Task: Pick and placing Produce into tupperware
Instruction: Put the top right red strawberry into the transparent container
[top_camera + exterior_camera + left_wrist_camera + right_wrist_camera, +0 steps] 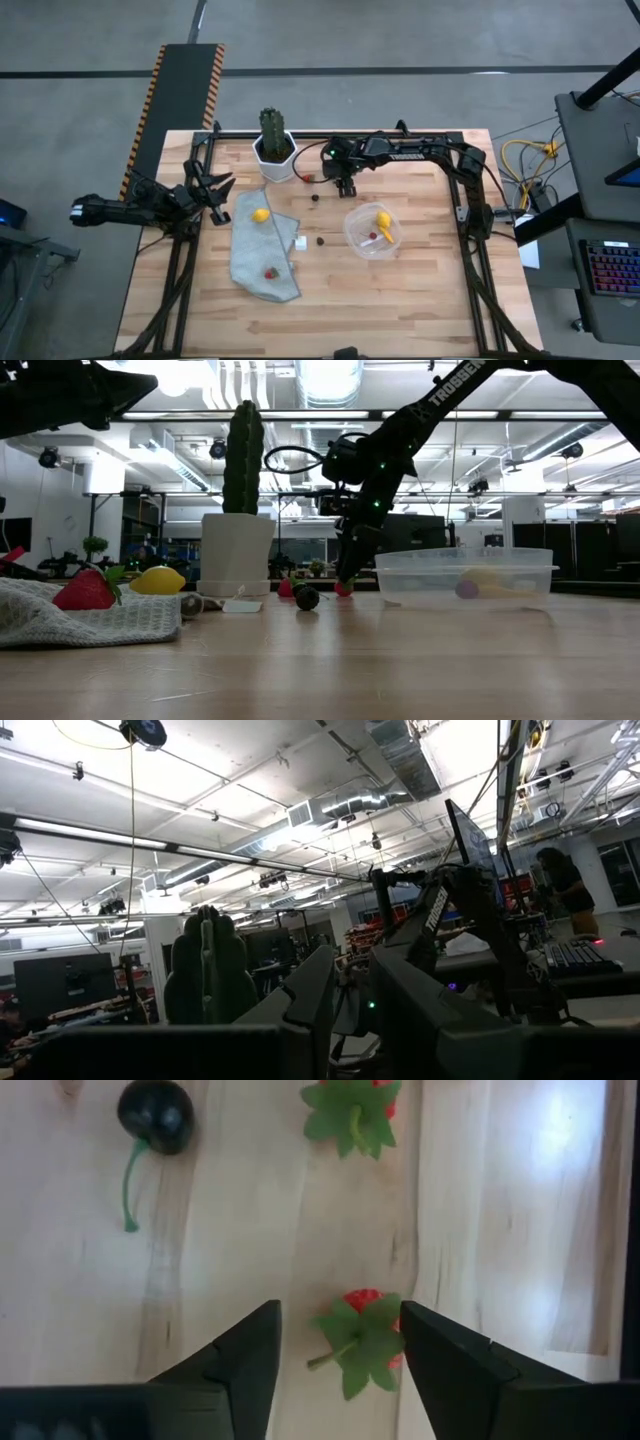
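Right gripper (340,1355) hangs low over the bare wood, dark fingers spread with nothing pinched, a small red strawberry with green leaves (362,1338) lying between the tips; a second strawberry (352,1105) and a dark cherry on a green stem (155,1115) lie just beyond it. Round clear plastic tub (372,231) sits near, holding a yellow lemon (383,221) and a red berry; white hexagonal pot with green cactus (274,150) stands beside the arm. Grey cloth (262,250) carries another yellow lemon (260,214) and a strawberry (269,272); left gripper (222,190) waits raised at the table's left edge, fingers close together, holding nothing.
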`<state>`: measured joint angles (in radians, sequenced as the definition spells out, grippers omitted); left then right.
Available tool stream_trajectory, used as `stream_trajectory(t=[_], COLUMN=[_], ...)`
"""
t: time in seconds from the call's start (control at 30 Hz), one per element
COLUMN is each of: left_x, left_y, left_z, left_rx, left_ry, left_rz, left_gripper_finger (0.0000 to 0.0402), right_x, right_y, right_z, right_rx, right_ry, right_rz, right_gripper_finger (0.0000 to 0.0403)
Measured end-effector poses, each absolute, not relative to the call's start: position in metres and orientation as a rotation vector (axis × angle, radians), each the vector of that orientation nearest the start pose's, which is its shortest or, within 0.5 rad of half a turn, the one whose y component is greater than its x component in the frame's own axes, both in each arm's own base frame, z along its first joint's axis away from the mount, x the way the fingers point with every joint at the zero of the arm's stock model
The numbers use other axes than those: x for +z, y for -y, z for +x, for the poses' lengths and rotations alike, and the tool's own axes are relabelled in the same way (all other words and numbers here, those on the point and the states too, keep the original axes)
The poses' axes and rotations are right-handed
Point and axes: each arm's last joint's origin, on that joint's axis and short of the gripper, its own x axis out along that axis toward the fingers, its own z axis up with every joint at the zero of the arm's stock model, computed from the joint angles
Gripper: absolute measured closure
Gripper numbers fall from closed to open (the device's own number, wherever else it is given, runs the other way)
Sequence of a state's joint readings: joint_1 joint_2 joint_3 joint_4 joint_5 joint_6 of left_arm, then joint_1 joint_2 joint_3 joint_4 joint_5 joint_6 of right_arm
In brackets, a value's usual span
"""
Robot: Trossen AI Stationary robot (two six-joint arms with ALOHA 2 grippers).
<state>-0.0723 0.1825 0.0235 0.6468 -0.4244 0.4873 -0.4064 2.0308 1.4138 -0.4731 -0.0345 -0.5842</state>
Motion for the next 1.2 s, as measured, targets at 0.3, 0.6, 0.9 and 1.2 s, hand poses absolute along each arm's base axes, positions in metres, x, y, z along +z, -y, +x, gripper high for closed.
stream_trajectory(t=[0.3,0.6,0.9,1.2], left_x=[0.216,0.216,0.216,0.216], left_y=[-0.005,-0.005,-0.005,-0.005], left_z=[0.096,0.096,0.096,0.096], left_rx=[0.452,0.452,0.452,0.452], left_ry=[0.379,0.379,0.379,0.379], left_rz=[0.353,0.353,0.353,0.353], left_gripper_finger=[0.0345,0.0345,0.0345,0.0345], right_x=[0.146,0.139,0.139,0.138], right_y=[0.167,0.171,0.174,0.174], right_z=[0.383,0.386,0.383,0.382], right_rx=[-0.034,-0.071,-0.077,-0.081], right_ry=[-1.133,-1.142,-1.159,-1.162], right_rz=[-0.277,-0.257,-0.23,-0.223], right_gripper_finger=[0.0171,0.0178,0.0179,0.0204])
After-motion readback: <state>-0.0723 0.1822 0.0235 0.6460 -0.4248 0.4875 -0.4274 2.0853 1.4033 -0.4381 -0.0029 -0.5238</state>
